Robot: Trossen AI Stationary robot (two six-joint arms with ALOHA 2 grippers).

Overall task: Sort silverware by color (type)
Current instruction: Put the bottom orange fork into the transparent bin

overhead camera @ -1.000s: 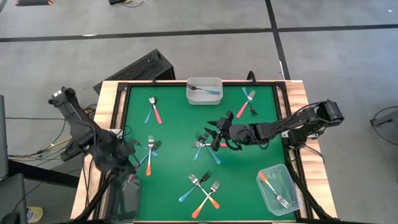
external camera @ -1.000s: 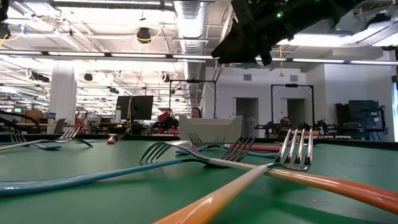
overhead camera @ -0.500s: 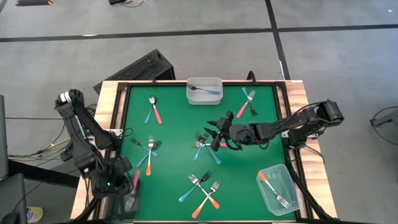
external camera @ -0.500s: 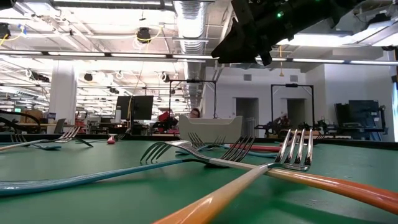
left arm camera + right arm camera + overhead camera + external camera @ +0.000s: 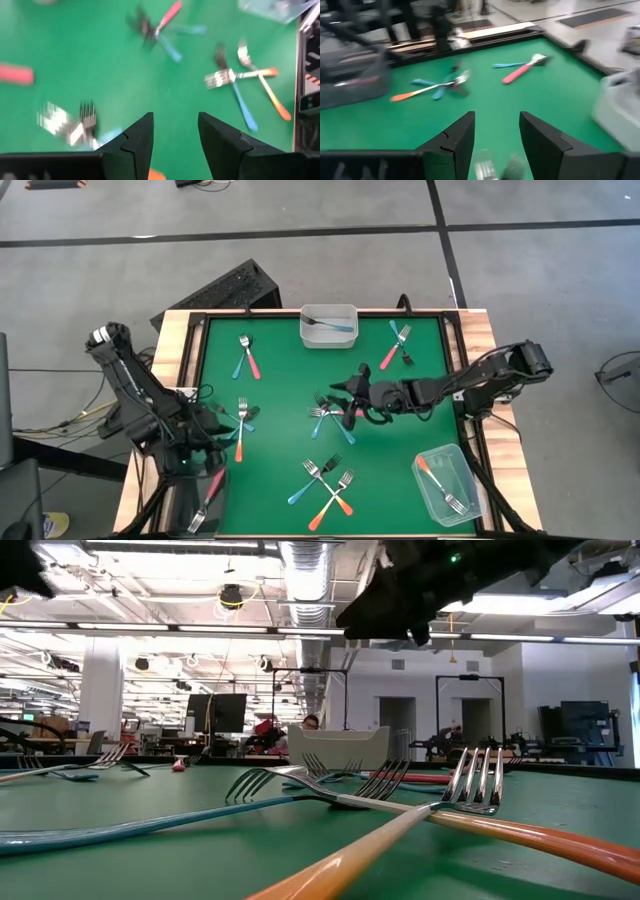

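Small forks with blue, pink or orange handles lie in crossed groups on the green mat: one pair (image 5: pixel 247 357) far left, one (image 5: pixel 398 345) far right, a group (image 5: pixel 240 425) at the left, a cluster (image 5: pixel 326 412) in the middle and a group (image 5: pixel 325 485) near the front edge. My left gripper (image 5: pixel 210 423) (image 5: pixel 175 135) hovers open at the left group and holds nothing. My right gripper (image 5: pixel 345 386) (image 5: pixel 495 135) hangs open high above the middle cluster, also holding nothing.
Three clear containers: one (image 5: pixel 329 326) at the far edge with a blue fork, one (image 5: pixel 447 485) at the near right with an orange fork, one (image 5: pixel 200 498) off the mat's near-left corner with a pink fork (image 5: pixel 212 483). A black box lies beyond the table's far left.
My left arm swung toward the near edge over the near-left container, then came back up toward the left group of forks. A pink-handled fork now lies in that container. My right arm kept almost still.
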